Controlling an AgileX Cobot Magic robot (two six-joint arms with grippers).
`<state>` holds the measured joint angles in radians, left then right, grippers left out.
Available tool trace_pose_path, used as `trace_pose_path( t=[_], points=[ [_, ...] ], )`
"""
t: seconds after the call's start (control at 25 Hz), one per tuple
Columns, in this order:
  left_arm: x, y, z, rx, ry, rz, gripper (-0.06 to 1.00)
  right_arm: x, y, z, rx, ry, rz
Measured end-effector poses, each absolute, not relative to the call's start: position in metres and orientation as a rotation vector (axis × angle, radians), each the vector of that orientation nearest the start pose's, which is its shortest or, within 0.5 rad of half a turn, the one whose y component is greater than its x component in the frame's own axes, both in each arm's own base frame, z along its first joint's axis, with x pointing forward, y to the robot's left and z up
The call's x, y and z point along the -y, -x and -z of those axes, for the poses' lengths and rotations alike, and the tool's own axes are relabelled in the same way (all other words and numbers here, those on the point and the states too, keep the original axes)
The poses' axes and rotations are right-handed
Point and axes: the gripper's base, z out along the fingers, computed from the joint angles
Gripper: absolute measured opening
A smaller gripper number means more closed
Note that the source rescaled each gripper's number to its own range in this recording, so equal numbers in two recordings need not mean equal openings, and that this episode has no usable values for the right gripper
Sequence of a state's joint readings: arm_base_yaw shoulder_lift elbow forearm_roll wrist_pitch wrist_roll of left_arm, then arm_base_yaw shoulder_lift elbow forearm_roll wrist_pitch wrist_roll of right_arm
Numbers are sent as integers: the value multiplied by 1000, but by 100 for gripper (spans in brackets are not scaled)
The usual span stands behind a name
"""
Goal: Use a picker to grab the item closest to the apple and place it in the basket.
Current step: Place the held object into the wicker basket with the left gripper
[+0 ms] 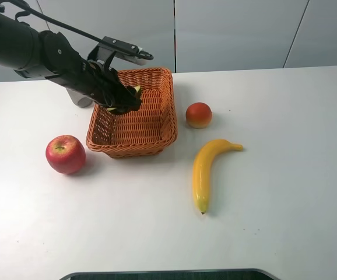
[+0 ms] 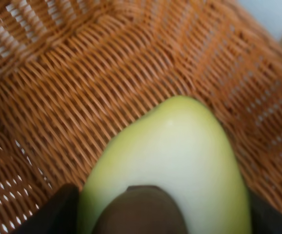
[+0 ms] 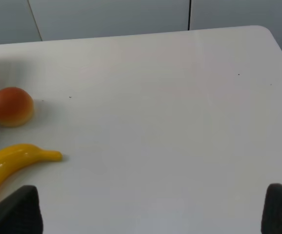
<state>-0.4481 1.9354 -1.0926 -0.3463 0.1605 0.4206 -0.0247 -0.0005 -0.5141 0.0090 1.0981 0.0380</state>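
A red apple sits on the white table, left of the woven basket. My left gripper reaches down into the basket at its left side and is shut on a pale green fruit half. In the left wrist view this fruit, with a brown pit, fills the space between the dark fingers, over the wicker floor. I cannot tell whether it touches the floor. My right gripper is open over bare table and does not show in the exterior view.
A yellow banana lies right of the basket, and a round orange-red fruit sits beside the basket's right wall. Both also appear in the right wrist view, the banana and the orange-red fruit.
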Motion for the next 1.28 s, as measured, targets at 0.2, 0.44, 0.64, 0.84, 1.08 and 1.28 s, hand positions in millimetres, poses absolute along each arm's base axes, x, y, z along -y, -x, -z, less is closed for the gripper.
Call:
trace_pose_path(
  t=[0.2,0.44,0.64,0.84,1.08,1.28],
  points=[
    [174,-351,-140,-2404,-670,220,1,-1,8,-278,-2066,-64,-19],
    [174,-351,-141,-2399,-663,221,86,-1,8,-278,-2066,-64,-19],
    [174,-350,-140,-2413,-665,226,99,-1,8,-278,-2066,-64,-19],
    [173,-347,-150,-2409,-670,238,100,-1,8,-278,-2066,-64,-19],
    [171,-335,-195,-2353,-677,277,100,-1,8,-278,-2066,-64,-19],
    [155,-317,-237,-2372,-664,327,100,-1,8,-278,-2066,-64,-19]
  ],
)
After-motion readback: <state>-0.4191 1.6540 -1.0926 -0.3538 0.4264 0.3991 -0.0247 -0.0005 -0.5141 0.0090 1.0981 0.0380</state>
